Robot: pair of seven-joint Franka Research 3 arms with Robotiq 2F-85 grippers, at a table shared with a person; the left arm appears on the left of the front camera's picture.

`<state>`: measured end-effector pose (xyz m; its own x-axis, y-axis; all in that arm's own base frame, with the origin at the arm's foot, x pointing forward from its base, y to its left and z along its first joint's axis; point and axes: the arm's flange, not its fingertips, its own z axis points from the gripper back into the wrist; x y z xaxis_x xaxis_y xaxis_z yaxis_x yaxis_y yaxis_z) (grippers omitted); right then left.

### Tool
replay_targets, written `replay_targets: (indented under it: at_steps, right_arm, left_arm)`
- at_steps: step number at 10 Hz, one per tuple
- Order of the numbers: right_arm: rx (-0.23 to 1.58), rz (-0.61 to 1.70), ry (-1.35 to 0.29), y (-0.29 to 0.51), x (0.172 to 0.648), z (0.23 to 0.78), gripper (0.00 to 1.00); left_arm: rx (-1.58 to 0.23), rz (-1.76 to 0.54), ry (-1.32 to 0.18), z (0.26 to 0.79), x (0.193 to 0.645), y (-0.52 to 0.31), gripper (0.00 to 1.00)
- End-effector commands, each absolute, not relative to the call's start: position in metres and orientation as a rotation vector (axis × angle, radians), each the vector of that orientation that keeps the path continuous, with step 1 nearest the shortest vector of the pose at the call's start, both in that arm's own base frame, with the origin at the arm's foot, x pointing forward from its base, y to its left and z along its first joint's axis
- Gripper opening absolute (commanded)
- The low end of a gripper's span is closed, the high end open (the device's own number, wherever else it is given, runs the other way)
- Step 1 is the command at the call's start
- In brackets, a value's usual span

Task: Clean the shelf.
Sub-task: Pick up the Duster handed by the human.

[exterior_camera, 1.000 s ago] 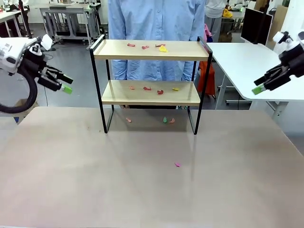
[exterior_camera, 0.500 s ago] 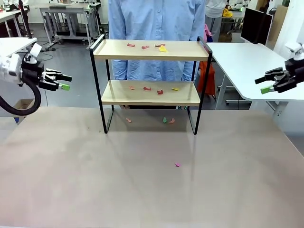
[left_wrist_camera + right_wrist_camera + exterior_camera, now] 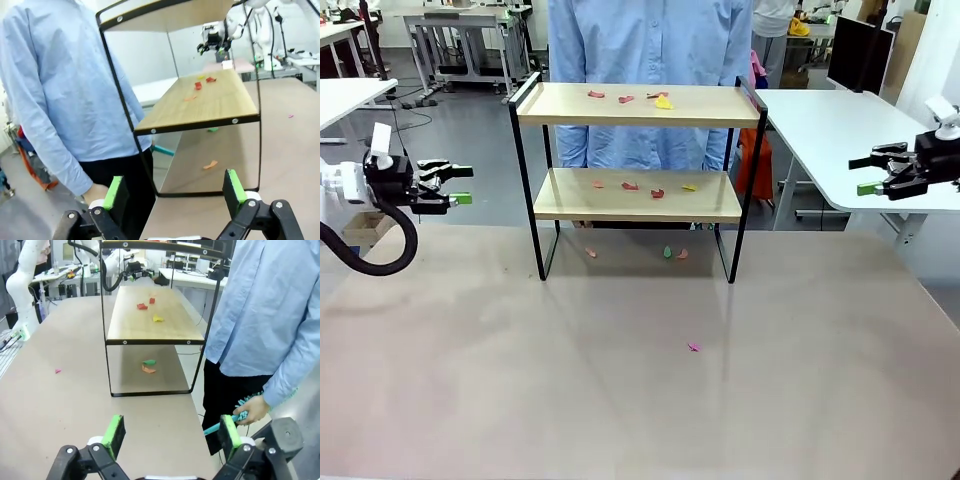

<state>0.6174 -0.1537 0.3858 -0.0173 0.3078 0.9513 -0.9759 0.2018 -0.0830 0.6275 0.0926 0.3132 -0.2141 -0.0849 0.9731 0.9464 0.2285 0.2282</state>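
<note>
Scraps [image 3: 663, 102] litter shelf [image 3: 620, 212], table [image 3: 620, 410]; person [image 3: 650, 40] behind shelf

Left gripper [image 3: 460, 184] and right gripper [image 3: 862, 174]: black linkage fingers tipped with green pads [image 3: 234, 186], silver screws [image 3: 248, 203] at the knuckles. Black ribbed cable [image 3: 408, 243] looped below the white left wrist [image 3: 340, 183]. Far side: person [image 3: 650, 40] in light blue long-sleeved shirt, with dark trousers [image 3: 225, 395].

Shelf [image 3: 720, 106] on table [image 3: 520, 380], far middle; scraps [image 3: 630, 185] on, under it; person [image 3: 650, 40] behind.
</note>
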Motion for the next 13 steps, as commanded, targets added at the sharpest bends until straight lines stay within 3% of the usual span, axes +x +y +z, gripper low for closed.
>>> replay_targets:
  at_steps: [1, 4, 13]
  right_arm:
    - [0.827, 1.213, -1.181, -0.153, 0.613, 0.376, 1.0]
    - [0.845, 1.208, -1.205, -0.154, 0.615, 0.372, 1.0]
    - [0.917, 1.196, -1.26, -0.155, 0.614, 0.388, 1.0]
  left_arm:
    - [-0.953, -1.221, -1.46, 0.312, 0.625, 0.101, 1.0]
    - [-1.082, -1.211, -1.452, 0.317, 0.628, 0.111, 1.0]
    - [-1.184, -1.189, -1.45, 0.329, 0.627, 0.118, 1.0]
